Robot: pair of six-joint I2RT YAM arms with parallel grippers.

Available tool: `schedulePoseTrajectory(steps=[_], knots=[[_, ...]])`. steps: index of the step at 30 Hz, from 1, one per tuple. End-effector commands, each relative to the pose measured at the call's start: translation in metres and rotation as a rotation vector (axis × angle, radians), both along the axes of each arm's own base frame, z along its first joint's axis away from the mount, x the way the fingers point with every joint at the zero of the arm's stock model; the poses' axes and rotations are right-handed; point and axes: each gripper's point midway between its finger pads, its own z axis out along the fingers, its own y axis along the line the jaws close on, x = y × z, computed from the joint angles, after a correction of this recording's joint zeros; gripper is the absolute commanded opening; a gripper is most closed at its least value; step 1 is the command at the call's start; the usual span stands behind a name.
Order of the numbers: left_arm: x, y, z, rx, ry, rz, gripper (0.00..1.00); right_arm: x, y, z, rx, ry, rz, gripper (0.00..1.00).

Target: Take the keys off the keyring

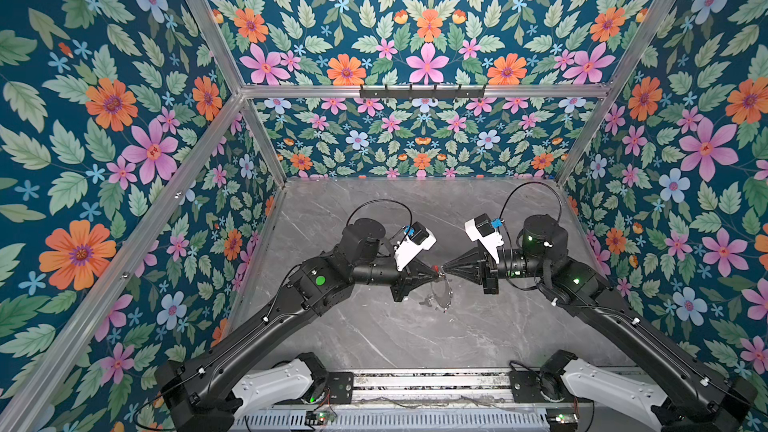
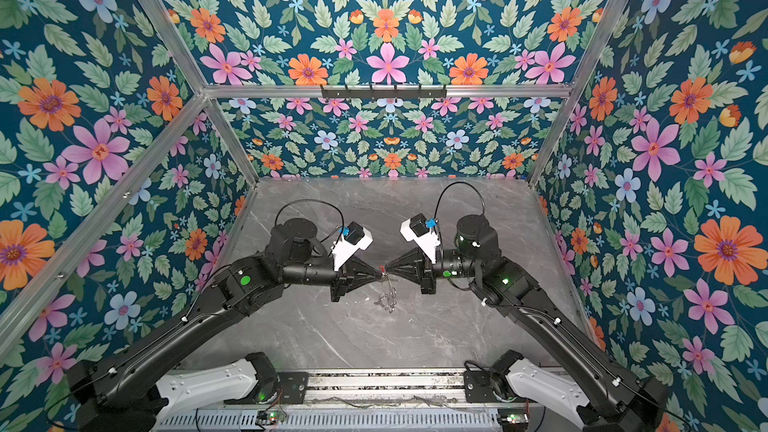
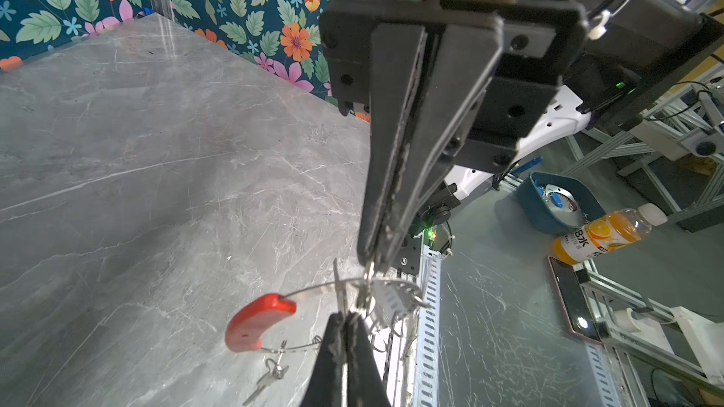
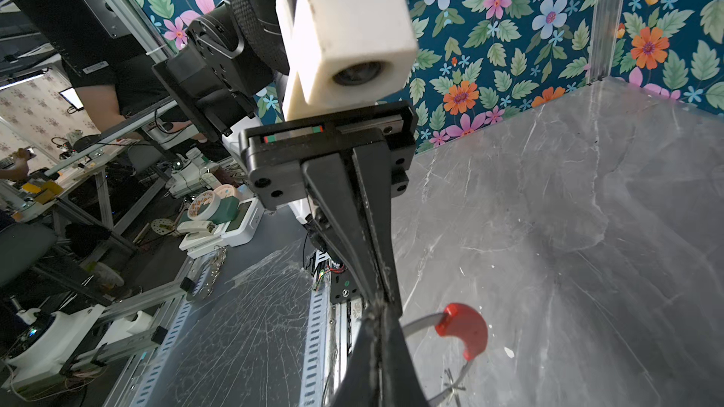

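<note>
Both grippers meet tip to tip above the middle of the table. The keyring (image 3: 313,287) hangs between them, a thin grey hoop with a red sleeve (image 3: 258,321). In both top views it dangles just below the tips (image 1: 441,292) (image 2: 388,297). My left gripper (image 3: 346,317) (image 1: 436,271) is shut, and a thin silvery key blade (image 3: 337,279) sticks out of its tips. My right gripper (image 4: 378,305) (image 3: 370,262) is shut on a small loop at the hoop's rim. Another of the keys (image 3: 270,375) hangs free from the lower arc. The red sleeve (image 4: 464,330) shows beside the right jaws.
The grey marble table (image 1: 374,334) has floral walls on three sides and a black hook rail (image 1: 422,91) high on the back one. The arms' bases and a metal rail (image 1: 415,384) line the front edge. Beyond it lie a juice bottle (image 3: 607,232) and a blue tray (image 3: 556,201).
</note>
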Motion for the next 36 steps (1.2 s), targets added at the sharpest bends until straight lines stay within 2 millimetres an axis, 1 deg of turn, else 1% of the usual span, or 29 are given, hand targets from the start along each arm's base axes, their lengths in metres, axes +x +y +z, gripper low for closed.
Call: schedulePoseTrajectory(steps=[1, 7, 9, 11, 13, 16, 18, 21, 24, 28, 31, 34, 36], knots=[[0.001, -0.002, 0.008, -0.036, -0.019, 0.0, 0.0, 0.003, 0.001, 0.017, 0.065, -0.041, -0.017, 0.0], [0.001, -0.003, 0.004, -0.024, -0.003, -0.002, 0.0, 0.002, 0.001, 0.02, 0.075, -0.043, -0.009, 0.0], [0.001, 0.0, 0.005, -0.02, -0.007, 0.01, 0.09, 0.0, 0.001, 0.02, 0.066, -0.043, -0.003, 0.0], [-0.001, 0.003, 0.008, -0.028, -0.02, 0.015, 0.21, -0.002, 0.0, 0.019, 0.059, -0.047, 0.002, 0.0], [-0.003, 0.007, 0.01, -0.031, -0.033, 0.017, 0.29, -0.004, -0.002, 0.018, 0.051, -0.048, 0.006, 0.0], [-0.005, 0.012, 0.015, -0.043, -0.059, 0.02, 0.34, -0.008, -0.003, 0.018, 0.048, -0.05, 0.022, 0.0], [-0.006, 0.013, 0.019, -0.06, -0.076, 0.021, 0.36, -0.008, -0.003, 0.018, 0.045, -0.048, 0.022, 0.0], [-0.004, 0.013, 0.021, -0.066, -0.082, 0.027, 0.36, -0.008, -0.003, 0.016, 0.039, -0.044, 0.017, 0.0], [0.001, 0.013, 0.018, -0.058, -0.085, 0.055, 0.37, -0.007, -0.005, 0.014, 0.035, -0.044, 0.0, 0.0], [0.01, 0.016, 0.016, -0.074, -0.092, 0.119, 0.51, -0.002, -0.007, 0.006, 0.018, -0.037, -0.041, 0.0], [0.02, 0.02, 0.017, -0.107, -0.104, 0.194, 0.6, 0.002, -0.009, -0.006, 0.002, -0.016, -0.075, 0.0], [0.026, 0.023, 0.019, -0.149, -0.116, 0.244, 0.65, 0.004, -0.009, -0.018, -0.014, 0.014, -0.088, 0.0], [0.028, 0.024, 0.02, -0.172, -0.124, 0.257, 0.67, 0.004, -0.008, -0.022, -0.013, 0.025, -0.085, 0.0]])
